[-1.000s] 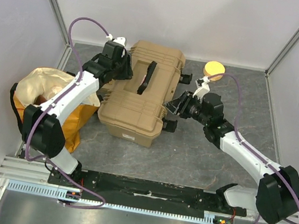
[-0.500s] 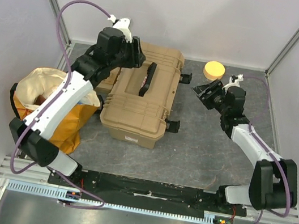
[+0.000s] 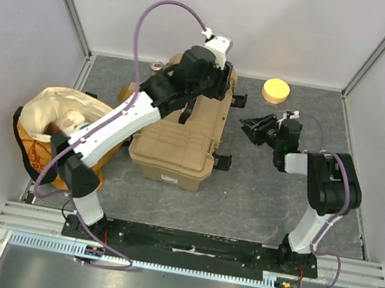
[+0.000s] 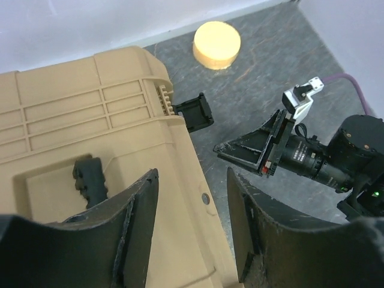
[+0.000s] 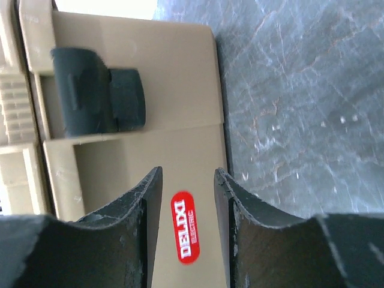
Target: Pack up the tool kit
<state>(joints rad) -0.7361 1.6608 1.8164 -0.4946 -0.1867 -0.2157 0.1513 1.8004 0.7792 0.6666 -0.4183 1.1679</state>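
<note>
Relocated since a second ago: left arm, from the far-left corner of the large tan plastic toolbox (image 3: 179,138) to above the far-right part of its lid; right arm, folded back, drawn a little off the toolbox's right side.

Item: toolbox, lid down, lying flat on the grey stone-patterned tabletop (image 3: 265,193). Long axis running near-to-far, slightly slanted. Black carry handle (image 3: 188,100) along the middle of the lid.

Fastenings: two black latches on the toolbox's right side, far one (image 3: 238,98) and near one (image 3: 220,161), both sticking outward, judged unfastened.

Left tool (image 4: 192,180): fingers spread, nothing between them, poised over the lid's right edge beside the handle.

Right tool (image 5: 187,180): fingers spread, empty, pointed square at the toolbox's right wall with its red label, one latch in its view; near the wall, not touching.

Governing relation: latches on the toolbox side facing the right tool, level between the two; right tool judged nearer for pressing either one home, left tool placed to hold the lid down.

Surroundings: round yellow disc (image 3: 276,91) right of the toolbox's far corner, apart from both tools; yellow-cream cloth bag (image 3: 56,117) against the toolbox's left side. Open tabletop right of the toolbox; pale walls (image 3: 214,14) behind and to each side.
</note>
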